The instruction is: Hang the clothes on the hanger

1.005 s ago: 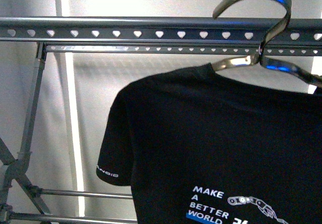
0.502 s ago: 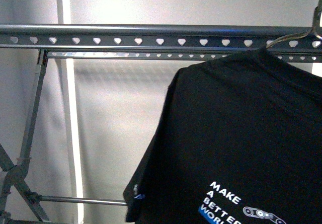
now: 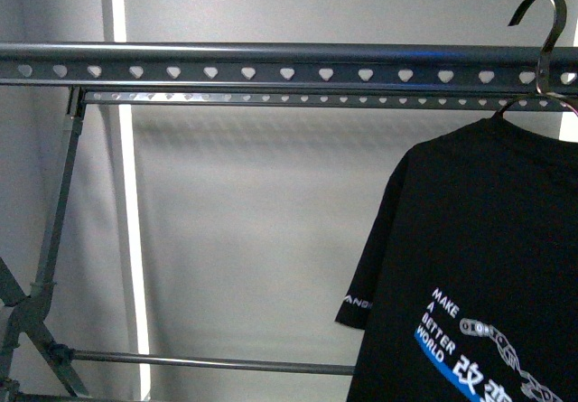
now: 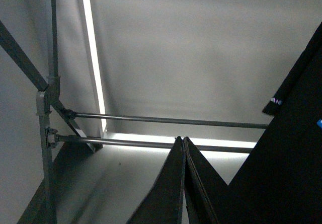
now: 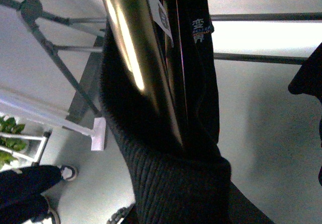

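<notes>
T-shirt at 3 o'clock; hook held above rack rail, likely to clear it. Left fingers together; right fingers hidden, cannot tell.

A pale floor bears the rack's leg and a shoe.

Open space under the rack leftward; T-shirt blocks the right.
</notes>
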Robot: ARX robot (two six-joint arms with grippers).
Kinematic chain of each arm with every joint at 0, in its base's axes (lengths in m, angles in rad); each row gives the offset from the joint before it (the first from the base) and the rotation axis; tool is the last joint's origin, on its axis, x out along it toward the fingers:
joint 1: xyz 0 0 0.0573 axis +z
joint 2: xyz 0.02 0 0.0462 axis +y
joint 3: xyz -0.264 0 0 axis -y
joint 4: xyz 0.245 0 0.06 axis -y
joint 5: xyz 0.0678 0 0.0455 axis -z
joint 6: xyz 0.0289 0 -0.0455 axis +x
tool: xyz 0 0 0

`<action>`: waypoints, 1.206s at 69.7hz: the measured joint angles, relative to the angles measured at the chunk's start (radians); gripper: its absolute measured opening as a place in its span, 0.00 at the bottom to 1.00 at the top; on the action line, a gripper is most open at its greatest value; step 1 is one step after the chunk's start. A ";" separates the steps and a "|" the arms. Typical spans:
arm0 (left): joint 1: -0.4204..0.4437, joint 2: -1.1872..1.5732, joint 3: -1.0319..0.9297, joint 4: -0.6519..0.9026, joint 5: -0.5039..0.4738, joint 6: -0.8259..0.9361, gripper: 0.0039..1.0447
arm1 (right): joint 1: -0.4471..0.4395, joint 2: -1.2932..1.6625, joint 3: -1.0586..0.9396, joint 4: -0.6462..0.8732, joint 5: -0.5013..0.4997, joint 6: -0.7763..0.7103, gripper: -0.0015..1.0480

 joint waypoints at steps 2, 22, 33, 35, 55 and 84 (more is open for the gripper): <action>0.000 -0.009 -0.011 0.002 0.000 0.000 0.03 | 0.002 0.020 0.028 -0.002 0.007 0.016 0.09; 0.000 -0.132 -0.126 0.001 0.000 0.000 0.03 | 0.037 0.245 0.389 -0.103 0.121 0.158 0.09; 0.000 -0.202 -0.171 -0.025 0.000 0.000 0.03 | 0.061 0.365 0.563 -0.170 0.187 0.200 0.09; 0.000 -0.211 -0.175 -0.029 0.000 0.000 0.03 | 0.063 0.379 0.579 -0.174 0.194 0.210 0.09; 0.000 -0.332 -0.223 -0.102 0.000 0.001 0.03 | 0.081 0.434 0.578 -0.136 0.242 0.255 0.09; 0.000 -0.476 -0.264 -0.179 -0.001 0.003 0.03 | 0.082 0.149 0.068 0.390 0.288 0.249 0.58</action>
